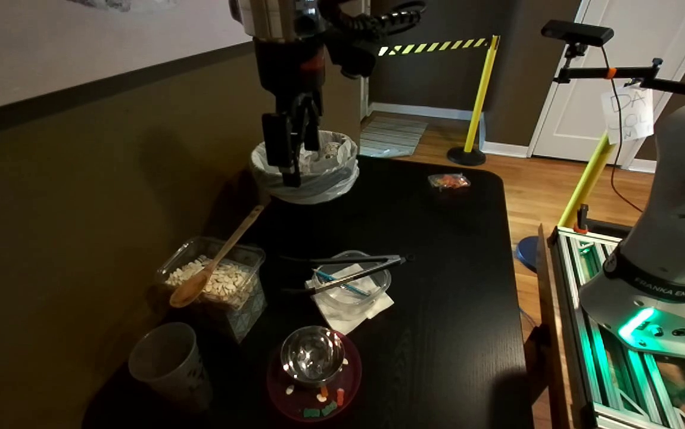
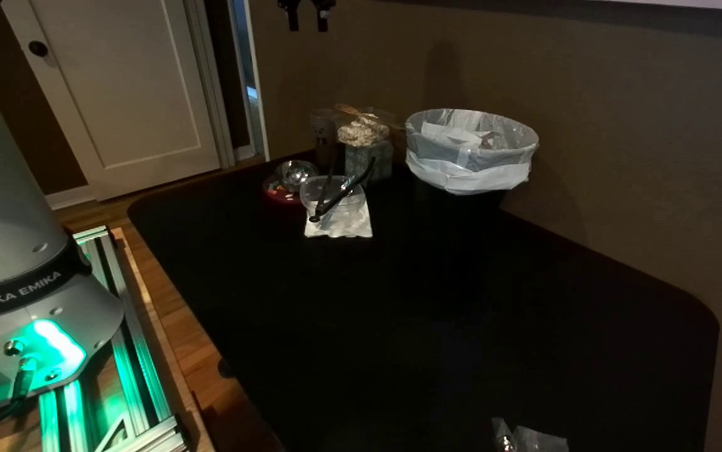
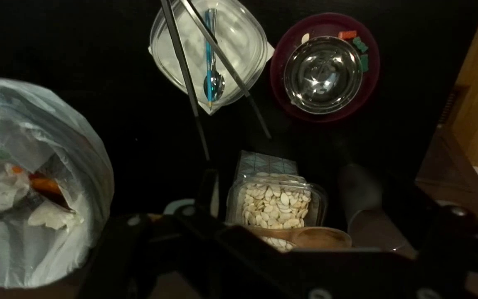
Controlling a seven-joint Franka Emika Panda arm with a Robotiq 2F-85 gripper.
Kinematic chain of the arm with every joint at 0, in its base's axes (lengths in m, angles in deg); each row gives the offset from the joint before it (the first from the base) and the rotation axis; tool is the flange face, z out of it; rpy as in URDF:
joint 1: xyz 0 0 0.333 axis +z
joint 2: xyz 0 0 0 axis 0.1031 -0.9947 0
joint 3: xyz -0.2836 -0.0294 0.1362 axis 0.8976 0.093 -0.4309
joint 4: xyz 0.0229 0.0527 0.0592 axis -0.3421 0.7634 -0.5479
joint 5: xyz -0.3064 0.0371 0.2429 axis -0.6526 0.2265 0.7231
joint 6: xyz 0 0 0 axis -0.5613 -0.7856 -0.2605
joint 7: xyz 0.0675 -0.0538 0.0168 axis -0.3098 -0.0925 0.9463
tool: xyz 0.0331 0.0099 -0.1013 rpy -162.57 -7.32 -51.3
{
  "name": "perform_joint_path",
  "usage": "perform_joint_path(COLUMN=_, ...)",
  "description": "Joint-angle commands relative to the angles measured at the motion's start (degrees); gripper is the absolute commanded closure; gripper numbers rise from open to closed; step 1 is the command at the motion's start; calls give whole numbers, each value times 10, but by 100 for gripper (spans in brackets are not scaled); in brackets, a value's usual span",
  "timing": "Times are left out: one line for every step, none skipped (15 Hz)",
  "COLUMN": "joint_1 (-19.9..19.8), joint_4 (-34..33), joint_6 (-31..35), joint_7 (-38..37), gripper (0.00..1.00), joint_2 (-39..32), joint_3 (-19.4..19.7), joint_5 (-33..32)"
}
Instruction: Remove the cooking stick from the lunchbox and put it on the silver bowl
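The wooden cooking spoon point(image 1: 232, 243) lies across the clear plastic box of pale seeds point(image 1: 251, 256), its handle overhanging the rim. It also shows in the wrist view point(image 3: 320, 237), partly behind my gripper. The silver bowl point(image 1: 313, 357) sits empty on a dark red plate point(image 1: 351, 381) and shows in the wrist view point(image 3: 322, 77). Black-and-metal tongs point(image 1: 348, 278) lie across a clear rounded container point(image 1: 385, 289) with a blue pencil and a metal spoon inside. My gripper point(image 1: 302, 164) hangs high above the table, apart from everything. Its fingers are spread and empty point(image 2: 308, 24).
A lined trash bin point(image 2: 471, 157) stands by the wall, close to the seed box. A translucent cup point(image 1: 170, 363) stands near the seed box. Gummies and seeds lie on the red plate. A napkin point(image 2: 339, 226) is under the clear container. A candy packet point(image 1: 450, 181) lies farther off.
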Motion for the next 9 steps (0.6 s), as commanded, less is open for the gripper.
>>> perform_joint_path(joint_1=10, joint_4=25, joint_6=51, joint_7=112, gripper=0, joint_2=11, joint_3=12, joint_5=11)
perform_joint_path(joint_1=10, joint_4=15, joint_6=58, joint_7=146, gripper=0, joint_2=0, joint_3=11, joint_5=21)
perform_joint_path(joint_1=7, joint_4=-13, joint_6=51, joint_7=181, gripper=0, joint_2=-21, joint_3=10, joint_5=50)
perform_joint_path(joint_1=7, joint_4=-45, joint_6=25, joint_7=207, gripper=0, joint_2=-47, joint_3=9, joint_5=72)
perform_joint_path(joint_1=9, joint_4=-77, joint_6=0, joint_7=224, gripper=0, joint_2=-78, joint_3=11, joint_5=65)
perform_joint_path(joint_1=11, joint_4=-104, joint_6=-27, joint_7=242, gripper=0, joint_2=-102, joint_3=12, joint_5=56)
perform_joint_path(joint_1=13, joint_4=-137, joint_6=-52, joint_7=264, gripper=0, joint_2=-132, joint_3=13, joint_5=45)
perform_joint_path(joint_1=16, joint_4=-166, joint_6=-77, joint_7=274, gripper=0, joint_2=-158, joint_3=15, joint_5=33)
perform_joint_path(joint_1=20, joint_4=-197, joint_6=-97, joint_7=282, gripper=0, joint_2=-185, joint_3=18, joint_5=25)
